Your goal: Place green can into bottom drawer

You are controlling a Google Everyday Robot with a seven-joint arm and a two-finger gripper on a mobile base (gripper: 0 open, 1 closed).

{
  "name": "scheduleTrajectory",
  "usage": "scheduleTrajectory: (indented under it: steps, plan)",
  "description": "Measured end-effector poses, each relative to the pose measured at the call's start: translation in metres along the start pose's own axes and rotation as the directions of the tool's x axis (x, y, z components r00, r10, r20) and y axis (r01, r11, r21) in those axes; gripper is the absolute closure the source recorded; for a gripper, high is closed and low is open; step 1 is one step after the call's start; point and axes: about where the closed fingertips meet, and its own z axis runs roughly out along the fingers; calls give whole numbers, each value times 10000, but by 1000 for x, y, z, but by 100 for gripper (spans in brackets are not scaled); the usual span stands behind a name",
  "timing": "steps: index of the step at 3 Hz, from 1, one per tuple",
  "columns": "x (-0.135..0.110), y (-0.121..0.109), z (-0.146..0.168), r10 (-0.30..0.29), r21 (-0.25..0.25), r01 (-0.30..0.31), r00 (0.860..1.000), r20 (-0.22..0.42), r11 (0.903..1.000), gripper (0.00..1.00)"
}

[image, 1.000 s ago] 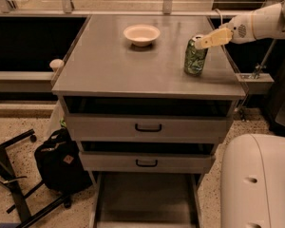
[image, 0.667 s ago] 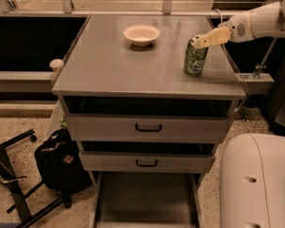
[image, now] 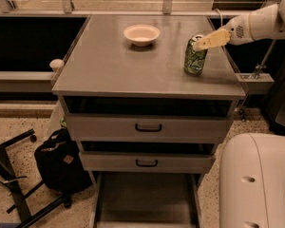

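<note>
The gripper (image: pixel 199 43) touches the can (image: pixel 195 60) at its rim; whether it grips, I cannot tell. The drawer (image: pixel 145 198) (lowest) stands open.

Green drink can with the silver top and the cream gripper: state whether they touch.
Cannot tell. In the camera view the cream gripper overlaps the silver top of the small green can; no gap shows, but contact isn't plain.

Claw (image: pixel 202 42) at green can (image: pixel 195 61) (bottom drawer (image: pixel 145 199) open below).
</note>
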Motion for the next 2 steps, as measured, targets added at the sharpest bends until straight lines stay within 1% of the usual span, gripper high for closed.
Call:
scheduleTrajectory:
  steps: [1,2]
  plan:
    - [-2,10,0,75,-481,-63,9997,253,9988,0]
    - [14,17,-28,-104,-985,138,9993,353,9950,0]
